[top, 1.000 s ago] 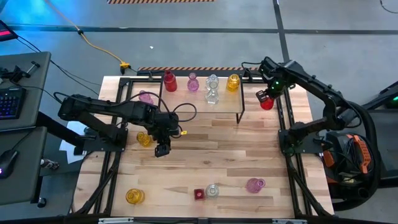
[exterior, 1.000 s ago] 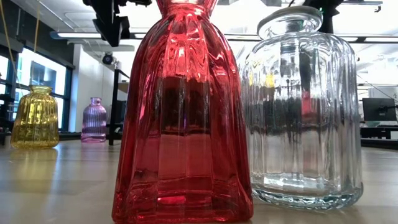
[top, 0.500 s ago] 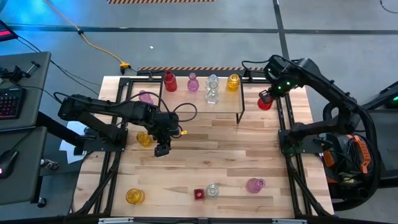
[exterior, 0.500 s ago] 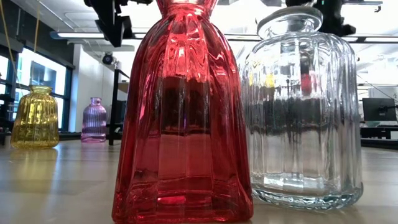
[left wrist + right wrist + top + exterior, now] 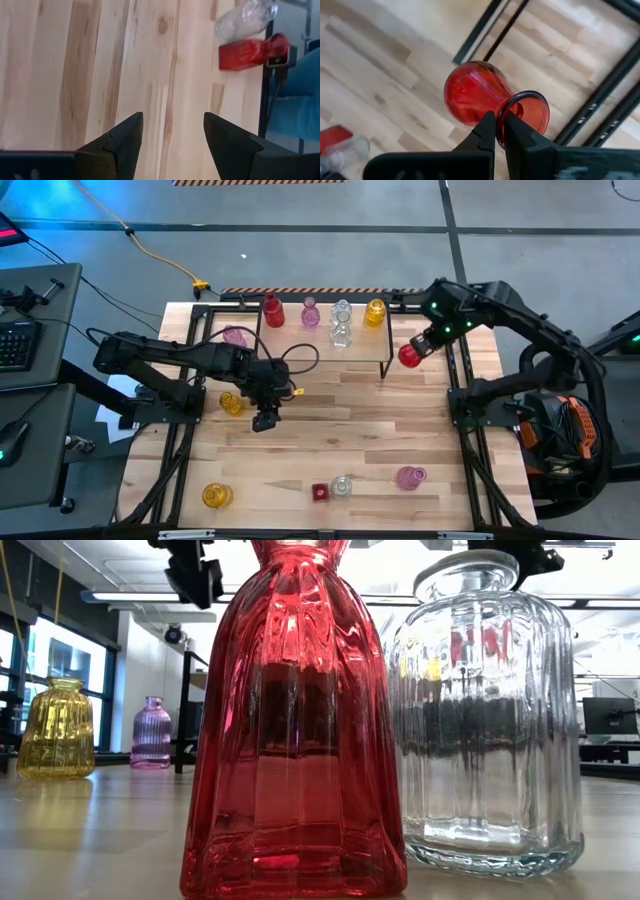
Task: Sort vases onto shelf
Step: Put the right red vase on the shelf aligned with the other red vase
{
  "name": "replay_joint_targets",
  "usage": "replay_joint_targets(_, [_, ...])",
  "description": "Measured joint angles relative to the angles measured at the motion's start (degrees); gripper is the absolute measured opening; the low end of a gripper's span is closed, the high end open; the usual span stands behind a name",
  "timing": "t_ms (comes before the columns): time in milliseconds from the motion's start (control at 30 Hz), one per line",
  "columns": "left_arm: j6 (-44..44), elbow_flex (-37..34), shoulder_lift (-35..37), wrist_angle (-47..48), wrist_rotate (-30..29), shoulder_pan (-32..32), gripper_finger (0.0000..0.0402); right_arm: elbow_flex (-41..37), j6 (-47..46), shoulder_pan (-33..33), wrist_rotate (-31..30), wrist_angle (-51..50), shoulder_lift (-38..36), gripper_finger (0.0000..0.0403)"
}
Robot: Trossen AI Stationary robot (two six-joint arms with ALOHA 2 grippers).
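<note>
From above, my right gripper (image 5: 418, 348) hangs at the far right of the table (image 5: 400, 420), just right of the shelf (image 5: 325, 330), and it is clenched on the rim of a round red vase (image 5: 408, 356), which shows tilted toward the shelf's right legs. On the shelf stand a red vase (image 5: 272, 310), a pink one (image 5: 310, 312), two clear ones (image 5: 341, 322) and a yellow one (image 5: 374, 312). My left gripper (image 5: 265, 420) hovers over bare wood left of centre, near a yellow vase (image 5: 231, 403); a pink vase (image 5: 234, 336) sits farther off at the far left. Along the near edge lie a yellow vase (image 5: 216, 496), a red square vase (image 5: 320, 492) touching a clear one (image 5: 342, 486), and a pink one (image 5: 409, 477).

At table height, the near red vase (image 5: 293, 730) and clear vase (image 5: 487, 720) fill the frame; a yellow vase (image 5: 58, 730) and a pink vase (image 5: 152, 732) stand behind at left.

Through my left wrist, my fingers (image 5: 120, 142) are spread wide over bare wood, gripping nothing; the red square vase (image 5: 252, 50) and clear one (image 5: 245, 19) lie beyond.

Through my right wrist, my fingers (image 5: 487, 131) are pinched nearly together across the lip of the round red vase (image 5: 472, 97), one inside the mouth, one outside.
</note>
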State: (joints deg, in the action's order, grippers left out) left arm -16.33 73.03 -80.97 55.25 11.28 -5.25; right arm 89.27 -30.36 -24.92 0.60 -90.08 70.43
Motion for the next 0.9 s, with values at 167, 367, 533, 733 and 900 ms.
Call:
replay_joint_targets(167, [0.0,0.0,0.0,-3.6,0.0,1.0,0.0200,0.0,-4.7,6.4,0.9,0.0,0.1,0.0000])
replay_joint_targets(367, [0.1,0.0,0.0,-8.1,0.1,2.7,0.0200,-0.1,-9.6,13.4,0.8,0.5,0.5,0.0000])
replay_joint_targets(533, [1.4,0.0,0.0,-13.9,0.2,3.8,0.0200,-0.1,-11.7,18.1,0.7,2.5,1.6,0.0000])
replay_joint_targets(733, [1.6,0.0,0.0,-21.8,0.2,5.0,0.0200,-0.1,-10.7,21.8,1.0,11.4,4.1,0.0000])
replay_joint_targets(900, [1.4,0.0,0.0,-27.5,0.2,5.8,0.0200,-0.1,-8.1,22.7,1.8,17.3,7.3,0.0000])
